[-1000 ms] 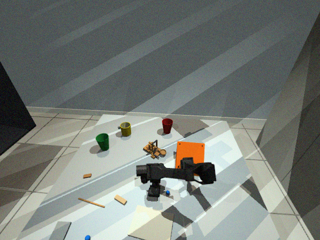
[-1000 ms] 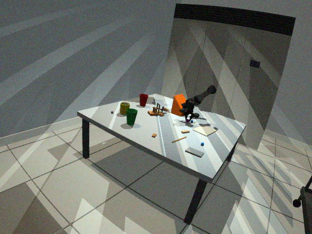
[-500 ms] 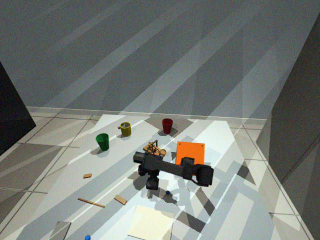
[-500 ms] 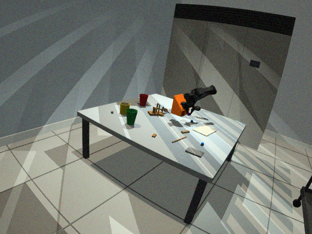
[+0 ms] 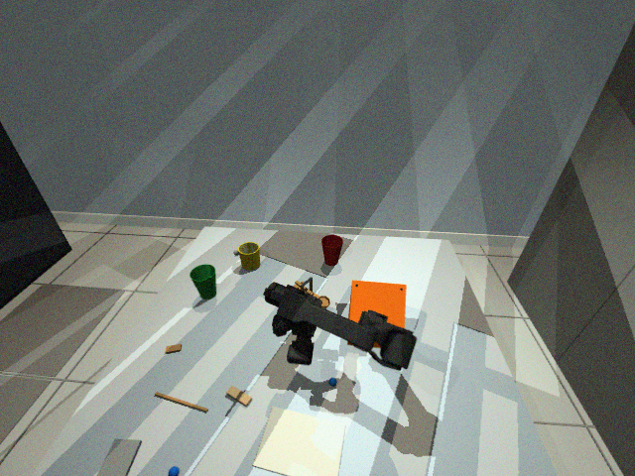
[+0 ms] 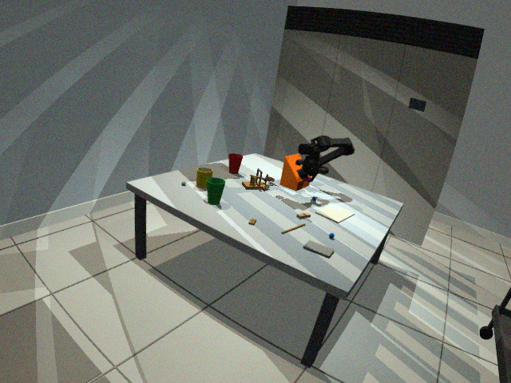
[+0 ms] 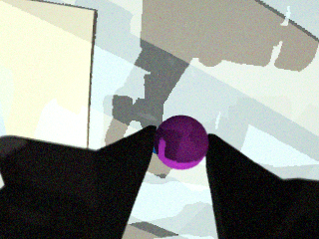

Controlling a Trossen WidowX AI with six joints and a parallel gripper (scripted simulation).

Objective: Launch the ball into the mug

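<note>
Purple ball (image 6: 308, 179) (image 7: 181, 142) raised over the tabletop (image 5: 215, 348) (image 6: 235, 210), clamped between the fingertips of the gripper (image 5: 291, 340) (image 6: 308, 177) (image 7: 180, 136). Clock directions per top view, 12 at frame top.

Catapult (image 5: 324, 300) (image 6: 255, 185) partly behind the arm (image 5: 335, 322) (image 6: 330, 143) in that view; its spoon shows, and the ball is not in it. From the catapult: yellow mug (image 5: 249, 257) (image 6: 204, 177) at 10 o'clock, green cup (image 5: 204, 282) (image 6: 215, 191) at 9, red cup (image 5: 331, 250) (image 6: 235, 163) at 1, orange block (image 5: 378, 301) (image 6: 292, 175) at 3.

Blue ball (image 5: 332, 381) (image 6: 314, 199) rests toward 5 o'clock of the gripper; cream square (image 5: 303, 440) (image 6: 334, 213) lies at the ball's 7. Thin stick (image 5: 182, 402) (image 6: 293, 228) sits at 9 o'clock from a wooden block (image 5: 238, 396) (image 6: 303, 215), well apart from the mug.
</note>
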